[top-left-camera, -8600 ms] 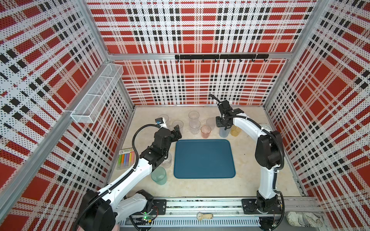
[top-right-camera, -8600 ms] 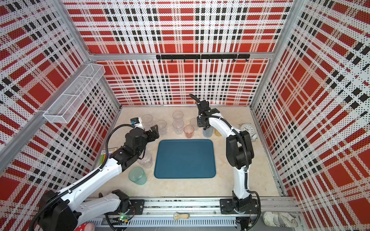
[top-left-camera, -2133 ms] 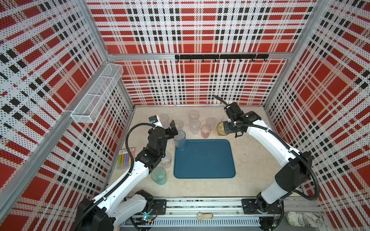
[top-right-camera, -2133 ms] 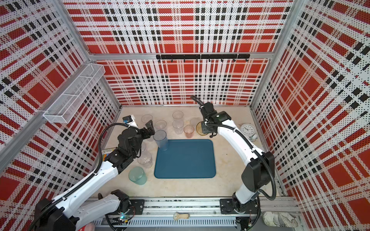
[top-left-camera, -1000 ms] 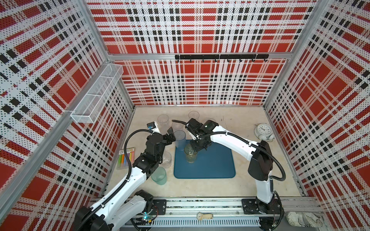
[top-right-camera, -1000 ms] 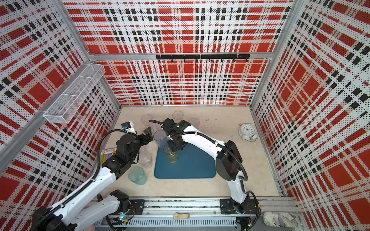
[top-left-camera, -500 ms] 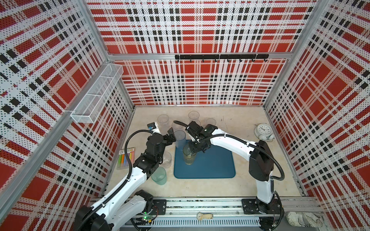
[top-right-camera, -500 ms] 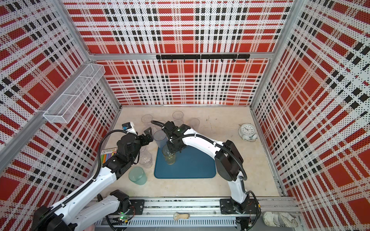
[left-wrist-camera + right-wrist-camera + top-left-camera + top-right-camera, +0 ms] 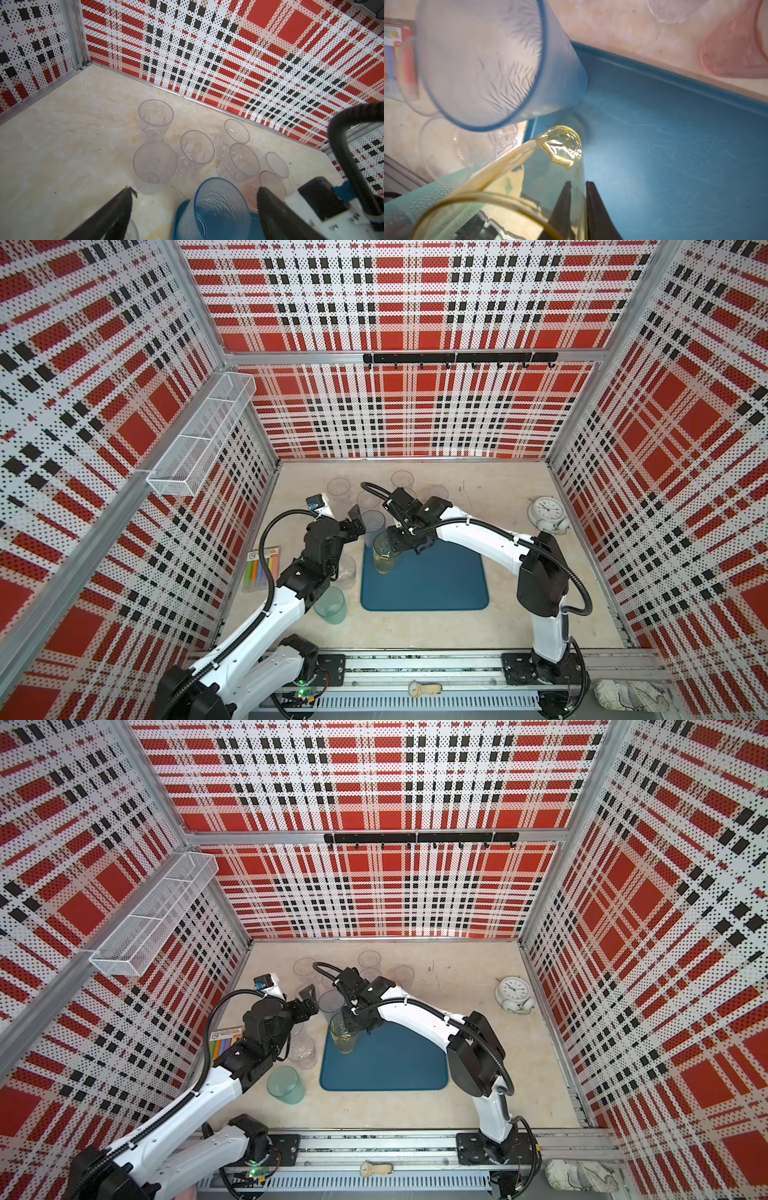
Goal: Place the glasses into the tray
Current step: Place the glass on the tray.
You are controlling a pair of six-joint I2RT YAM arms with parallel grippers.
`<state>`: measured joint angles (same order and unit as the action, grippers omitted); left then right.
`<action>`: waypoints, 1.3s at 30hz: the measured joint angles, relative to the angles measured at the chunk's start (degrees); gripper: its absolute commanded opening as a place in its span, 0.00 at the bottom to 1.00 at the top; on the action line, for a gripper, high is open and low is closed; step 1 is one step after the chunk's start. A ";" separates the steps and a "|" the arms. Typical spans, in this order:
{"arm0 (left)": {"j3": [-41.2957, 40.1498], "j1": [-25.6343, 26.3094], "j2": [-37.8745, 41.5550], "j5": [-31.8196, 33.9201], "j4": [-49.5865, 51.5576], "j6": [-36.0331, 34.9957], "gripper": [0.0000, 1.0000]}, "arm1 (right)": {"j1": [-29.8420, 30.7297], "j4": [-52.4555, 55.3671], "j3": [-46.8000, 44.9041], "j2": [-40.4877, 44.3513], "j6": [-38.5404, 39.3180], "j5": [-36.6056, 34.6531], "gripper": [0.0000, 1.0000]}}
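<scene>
Your right end effector (image 9: 578, 183) pinches the wall of the yellow glass (image 9: 384, 556) over the tray (image 9: 436, 585); your left end effector (image 9: 195, 188) gapes empty, the blue glass (image 9: 218, 207) just ahead.

The left arm reaches forward, and the left gripper (image 9: 358, 522) has its jaws wide apart. The right arm stretches across toward it, the right gripper (image 9: 578, 184) pointing down, jaws pinching the wall of a yellow glass (image 9: 384, 559).
</scene>
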<state>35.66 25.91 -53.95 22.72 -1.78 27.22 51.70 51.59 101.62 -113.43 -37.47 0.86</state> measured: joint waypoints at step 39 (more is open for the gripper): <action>0.35 -0.55 0.00 1.11 1.44 0.00 0.97 | 0.68 -7.76 -3.39 2.16 -5.35 4.31 0.44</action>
<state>36.01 25.36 -53.95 23.83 -0.34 27.22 52.38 43.83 98.24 -111.26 -42.83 5.17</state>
